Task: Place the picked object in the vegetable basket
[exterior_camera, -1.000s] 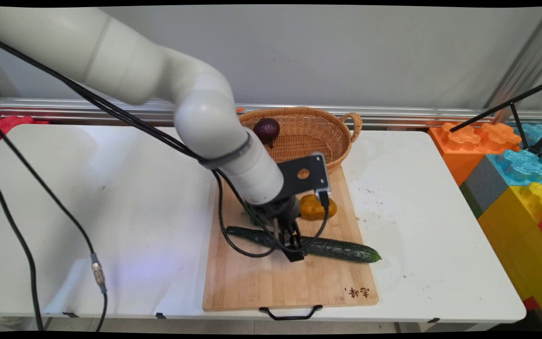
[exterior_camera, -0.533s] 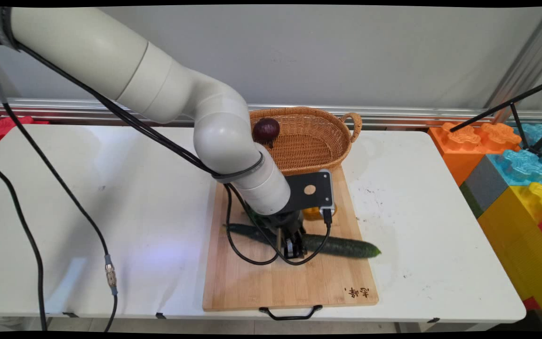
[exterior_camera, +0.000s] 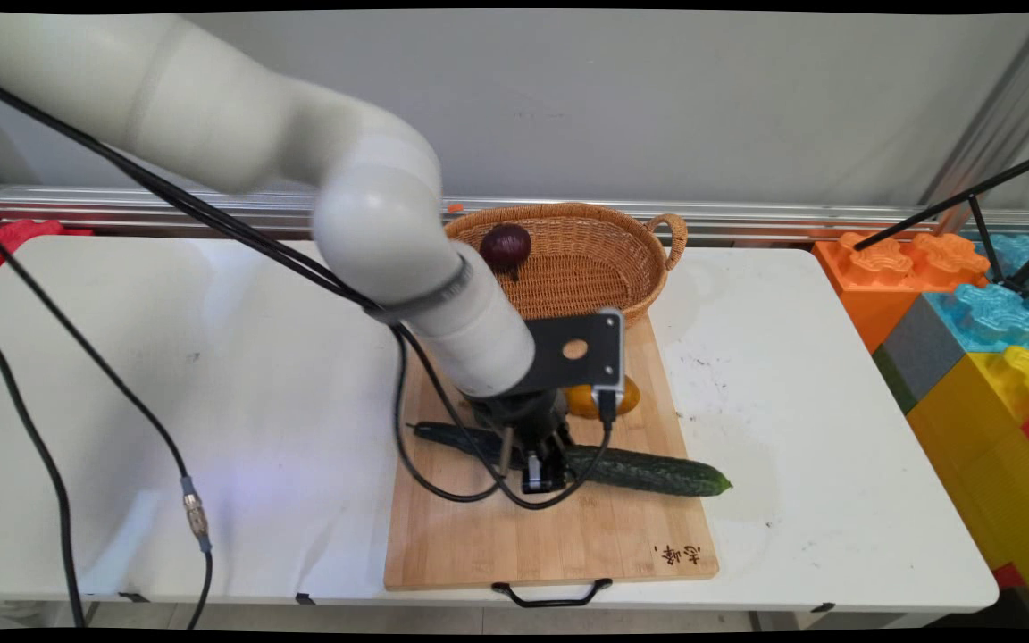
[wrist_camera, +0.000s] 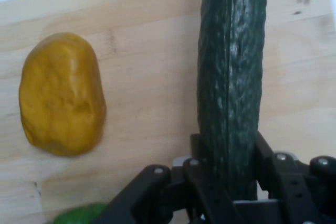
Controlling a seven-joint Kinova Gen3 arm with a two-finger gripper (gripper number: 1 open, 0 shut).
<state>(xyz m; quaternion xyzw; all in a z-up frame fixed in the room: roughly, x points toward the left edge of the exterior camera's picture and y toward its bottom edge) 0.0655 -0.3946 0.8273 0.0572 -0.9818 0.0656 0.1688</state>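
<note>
A long dark green cucumber [exterior_camera: 648, 471] lies across the wooden cutting board [exterior_camera: 550, 536]. My gripper [exterior_camera: 543, 471] is down on the cucumber's middle, shut on it. In the hand view the cucumber [wrist_camera: 231, 77] runs up from between the fingers [wrist_camera: 202, 156], which press on both its sides. A yellow-orange potato-like piece [wrist_camera: 62, 94] lies beside it on the board, and in the main view this yellow piece [exterior_camera: 626, 399] is half hidden behind the hand. A bit of something green [wrist_camera: 81, 214] shows at the hand view's bottom edge.
A wicker basket [exterior_camera: 599, 268] with a dark red onion [exterior_camera: 506, 246] in it stands behind the board. Large coloured foam blocks [exterior_camera: 979, 313] stand to the table's right. A black tripod leg [exterior_camera: 961, 201] crosses above them. Black cables [exterior_camera: 77, 393] hang over the table's left side.
The cucumber has shifted slightly with the gripper on it: its left end moved left, its right end a little right and down. The arm's elbow swung left.
</note>
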